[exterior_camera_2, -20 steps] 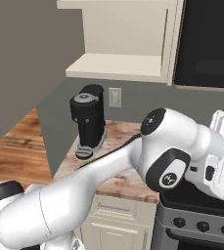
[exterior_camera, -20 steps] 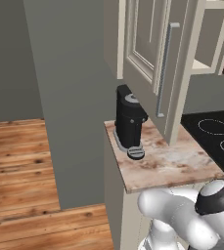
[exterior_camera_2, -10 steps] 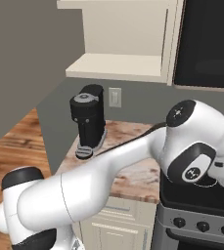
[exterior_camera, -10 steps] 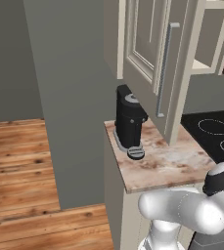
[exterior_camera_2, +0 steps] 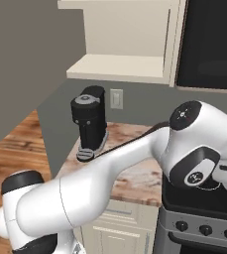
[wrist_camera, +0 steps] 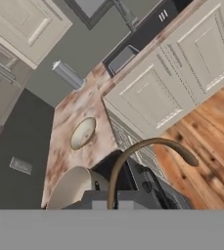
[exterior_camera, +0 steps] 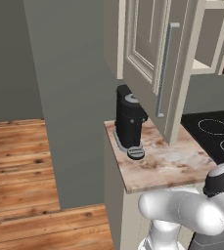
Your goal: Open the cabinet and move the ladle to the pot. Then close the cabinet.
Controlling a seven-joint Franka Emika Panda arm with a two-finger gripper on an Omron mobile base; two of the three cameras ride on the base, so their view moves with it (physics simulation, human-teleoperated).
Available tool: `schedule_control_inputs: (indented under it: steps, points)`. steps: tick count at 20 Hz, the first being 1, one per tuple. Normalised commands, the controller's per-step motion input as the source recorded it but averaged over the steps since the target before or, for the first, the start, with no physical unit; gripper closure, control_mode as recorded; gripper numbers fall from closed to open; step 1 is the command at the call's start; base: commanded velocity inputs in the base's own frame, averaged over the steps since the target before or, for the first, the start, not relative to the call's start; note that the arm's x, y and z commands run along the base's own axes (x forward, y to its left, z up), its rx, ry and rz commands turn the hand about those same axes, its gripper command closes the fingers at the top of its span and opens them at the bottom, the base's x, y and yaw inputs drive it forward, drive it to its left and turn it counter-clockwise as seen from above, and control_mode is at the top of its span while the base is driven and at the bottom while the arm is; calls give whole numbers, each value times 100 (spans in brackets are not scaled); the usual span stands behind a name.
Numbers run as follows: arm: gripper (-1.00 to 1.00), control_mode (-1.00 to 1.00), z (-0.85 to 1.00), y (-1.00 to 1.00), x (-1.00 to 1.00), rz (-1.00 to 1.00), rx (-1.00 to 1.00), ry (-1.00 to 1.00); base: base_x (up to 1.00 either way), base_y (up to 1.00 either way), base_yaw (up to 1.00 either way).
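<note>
The cabinet (exterior_camera: pixel 147 53) stands open, its raised-panel door swung out over the counter with the silver bar handle (exterior_camera: pixel 165 68) facing me. Its bare lower shelf (exterior_camera_2: pixel 117 67) shows in the right base view. In the hand view the ladle (wrist_camera: pixel 143 149) appears as a thin bronze handle with a hooked end, rising from my gripper (wrist_camera: pixel 111 202), which is shut on it. A pale rounded shape (wrist_camera: pixel 74 188) sits by the handle's base. I cannot tell whether that is the ladle's bowl or the pot.
A black coffee machine (exterior_camera: pixel 129 119) stands on the marble counter (exterior_camera: pixel 162 163) under the open door. The black stove (exterior_camera: pixel 216 134) lies to its right, the microwave (exterior_camera_2: pixel 209 44) above it. A small dish (wrist_camera: pixel 82 133) and a silver cylinder (wrist_camera: pixel 67 75) rest on a counter.
The arm has swung further right; its hand has mostly passed off the right edge of the right base view. The elbow has risen higher in the left base view. The cabinet door has not moved.
</note>
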Motion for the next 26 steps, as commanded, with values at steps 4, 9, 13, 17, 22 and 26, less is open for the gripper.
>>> schedule_control_inputs:
  steps: [4, 9, 13, 17, 22, 26]
  points:
    - [100, 100, 0, -52, 0, 3, 0, 0, 0, -25, 1]
    - [100, 100, 0, 0, 0, 0, 0, 0, 0, -100, 3]
    - [100, 100, 0, 0, 0, 0, 0, 0, 0, -98, 3]
    - [100, 100, 0, 0, 0, 0, 0, 0, -6, -84, 4]
    - [100, 100, 0, 0, 0, 0, 0, 0, -6, -77, 4]
    - [100, 100, 0, 0, 0, 0, 0, 0, 0, -60, 4]
